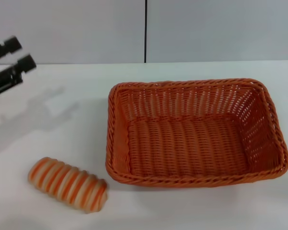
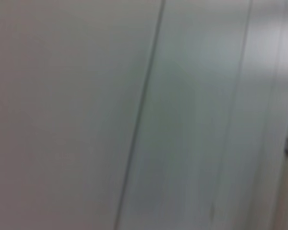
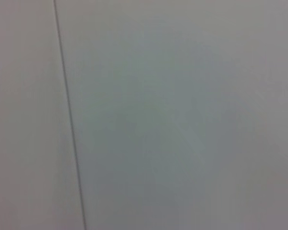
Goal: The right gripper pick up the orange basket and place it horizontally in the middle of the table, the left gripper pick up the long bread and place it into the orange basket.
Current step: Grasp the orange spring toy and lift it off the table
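A pale grey wall (image 1: 221,28) with one dark vertical seam (image 1: 145,31) rises behind.

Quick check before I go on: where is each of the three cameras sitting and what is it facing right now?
Head view: on the robot's head, looking down at the table, orange basket and long bread; the left gripper shows open at the left edge.
Left wrist view: on the left arm, facing a plain grey wall; no fingers show.
Right wrist view: on the right arm, facing the same kind of wall; no gripper shows.
Both wrist views share a seamed wall.
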### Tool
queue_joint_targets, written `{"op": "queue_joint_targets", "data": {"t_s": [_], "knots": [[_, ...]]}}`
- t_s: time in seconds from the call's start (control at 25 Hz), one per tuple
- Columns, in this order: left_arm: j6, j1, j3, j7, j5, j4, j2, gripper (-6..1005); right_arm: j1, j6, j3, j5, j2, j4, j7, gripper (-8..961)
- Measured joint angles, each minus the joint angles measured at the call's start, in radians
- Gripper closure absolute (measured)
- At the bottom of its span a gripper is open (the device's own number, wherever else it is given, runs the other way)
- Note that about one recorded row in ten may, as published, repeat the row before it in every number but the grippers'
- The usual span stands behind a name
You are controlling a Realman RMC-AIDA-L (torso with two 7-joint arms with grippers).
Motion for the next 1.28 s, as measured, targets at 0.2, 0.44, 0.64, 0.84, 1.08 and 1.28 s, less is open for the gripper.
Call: {"op": "queue_joint_targets", "data": {"t_s": [0.2, 0.44, 0.64, 0.84, 1.08, 1.28], "knots": [[-0.017, 0.024, 0.107, -0.155, 0.097, 0.153, -0.001, 305, -0.015, -0.005, 0.04, 0.001, 0.002, 0.022, -0.013, 317], [0.004, 0.035, 0.104, -0.173, 0.155, 0.18, -0.018, 305, -0.027, -0.003, 0.041, 0.0, -0.001, 0.025, -0.022, 317], [0.011, 0.063, 0.108, -0.168, 0.161, 0.19, -0.022, 304, -0.021, -0.002, 0.04, 0.0, -0.001, 0.026, -0.022, 317], [0.006, 0.101, 0.112, -0.168, 0.187, 0.209, -0.02, 304, -0.021, 0.001, 0.037, -0.001, 0.001, 0.027, -0.023, 317], [-0.021, 0.126, 0.107, -0.164, 0.273, 0.213, -0.022, 305, -0.023, 0.003, 0.04, -0.001, 0.004, 0.038, -0.027, 317], [-0.093, 0.135, 0.109, -0.143, 0.333, 0.199, -0.028, 305, -0.018, 0.009, 0.041, 0.005, 0.003, 0.053, -0.034, 317]]}}
